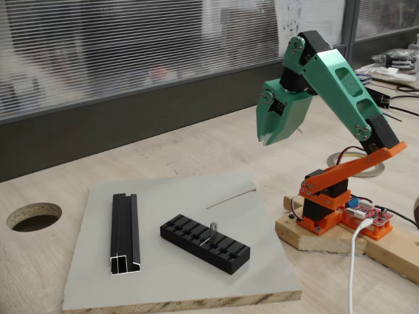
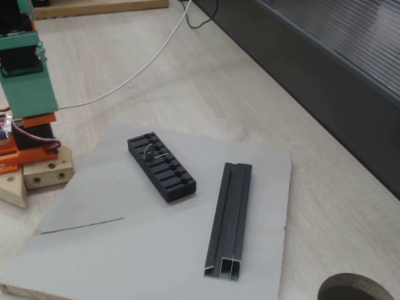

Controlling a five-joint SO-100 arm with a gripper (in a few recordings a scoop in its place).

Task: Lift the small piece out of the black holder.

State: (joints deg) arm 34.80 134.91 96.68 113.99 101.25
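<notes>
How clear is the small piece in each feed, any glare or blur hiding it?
In a fixed view the piece stands sharp against the black holder, with soft even light and faint shadows; in the other, the piece is small and slightly soft, with a pale glint but no masking glare on the holder.

small piece (image 1: 213,230): thin silvery metal
black holder (image 1: 205,243): matt black, plastic-looking
board (image 1: 170,275): smooth grey face, raw plywood-like edge
table (image 1: 59,190): pale wood
</notes>
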